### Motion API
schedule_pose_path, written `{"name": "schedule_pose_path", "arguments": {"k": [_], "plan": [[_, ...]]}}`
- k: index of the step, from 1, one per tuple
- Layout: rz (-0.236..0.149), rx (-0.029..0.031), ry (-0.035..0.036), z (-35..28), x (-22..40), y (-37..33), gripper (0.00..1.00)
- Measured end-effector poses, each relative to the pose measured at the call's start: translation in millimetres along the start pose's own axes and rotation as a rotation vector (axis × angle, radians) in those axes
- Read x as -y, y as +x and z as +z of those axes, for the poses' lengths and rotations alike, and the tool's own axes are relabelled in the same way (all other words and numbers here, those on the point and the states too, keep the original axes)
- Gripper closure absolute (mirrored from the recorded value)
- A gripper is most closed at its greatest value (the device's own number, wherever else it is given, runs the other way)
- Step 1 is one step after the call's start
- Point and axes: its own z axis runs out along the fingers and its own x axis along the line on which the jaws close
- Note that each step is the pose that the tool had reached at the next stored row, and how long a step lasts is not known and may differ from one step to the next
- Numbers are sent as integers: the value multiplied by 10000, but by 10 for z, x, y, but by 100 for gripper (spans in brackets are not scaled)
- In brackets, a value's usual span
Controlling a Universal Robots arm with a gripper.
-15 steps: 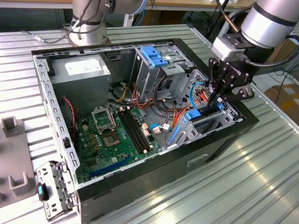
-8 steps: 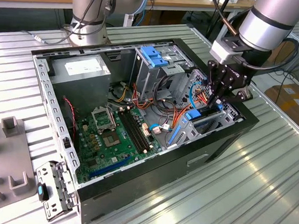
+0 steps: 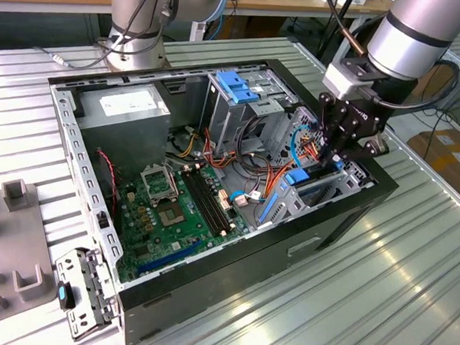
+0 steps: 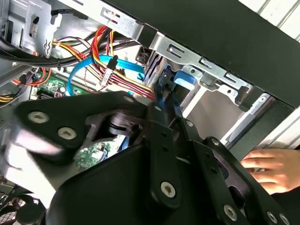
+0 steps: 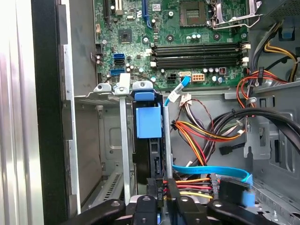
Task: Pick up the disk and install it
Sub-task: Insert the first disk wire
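The disk [image 5: 149, 157] stands on edge in a narrow drive bay at the end of the open computer case [image 3: 345, 216], between two silver rails, with its blue plastic tab [image 5: 149, 121] facing up. In the exterior view its blue end [image 3: 298, 177] shows in the bay at the case's right end. My gripper [image 3: 330, 156] hangs straight over that bay, pointing down. In the first wrist view the gripper [image 5: 164, 196] is down at the disk's near end, fingers nearly closed, most likely on its top edge. In the second wrist view the gripper [image 4: 165, 101] reaches toward the blue tab.
Red, orange and blue cables [image 5: 206, 136] crowd the space beside the bay. The motherboard [image 3: 172, 208], a grey power supply box [image 3: 128, 106] and a silver cage with a blue cap [image 3: 237, 86] fill the case. A person's hand [image 4: 268, 168] rests outside the case wall. A second arm's base [image 3: 137, 32] stands behind.
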Motion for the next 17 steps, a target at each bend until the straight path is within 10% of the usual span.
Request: {"name": "schedule_pose_path", "arguments": {"k": [6,17], "plan": [[-1,-4,0,-166,0,3,76],[0,-4,1,-185,0,3,89]]}}
